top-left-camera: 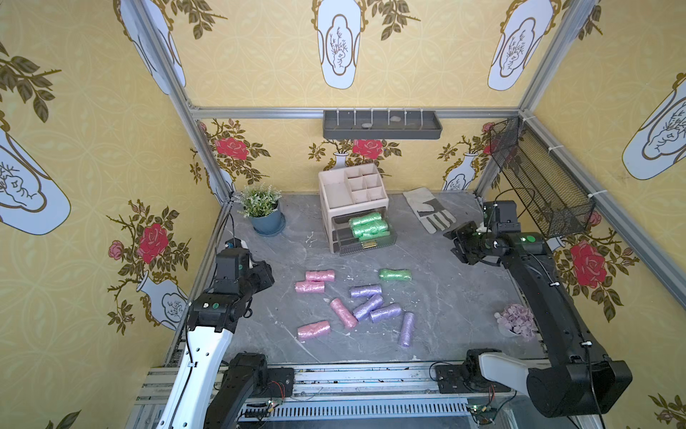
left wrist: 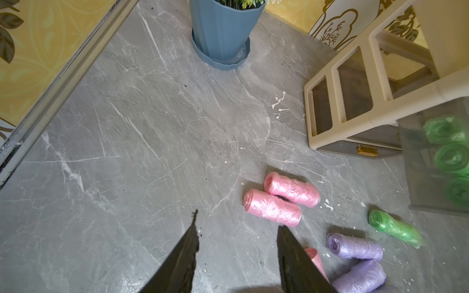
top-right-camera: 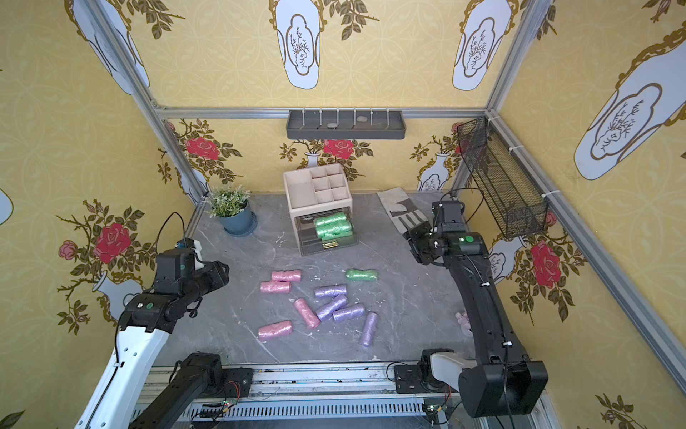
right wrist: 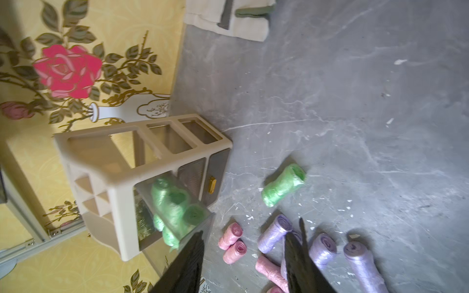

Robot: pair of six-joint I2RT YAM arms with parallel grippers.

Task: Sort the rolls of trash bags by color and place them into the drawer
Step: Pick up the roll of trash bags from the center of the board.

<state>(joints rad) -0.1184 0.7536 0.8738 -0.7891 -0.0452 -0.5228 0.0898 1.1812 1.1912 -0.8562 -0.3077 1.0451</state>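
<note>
Pink rolls (left wrist: 272,208) near left pincer (left wrist: 237,220)

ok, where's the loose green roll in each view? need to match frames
Top view: loose green roll alone, in front of the beige chest.
Top view: roll in the same spot, chest behind it.
Left wrist: roll, slightly blurred, just off the open drawer.
Right wrist: roll lying near the chest base.
Shared landmark: the beige chest, in all four.
</note>
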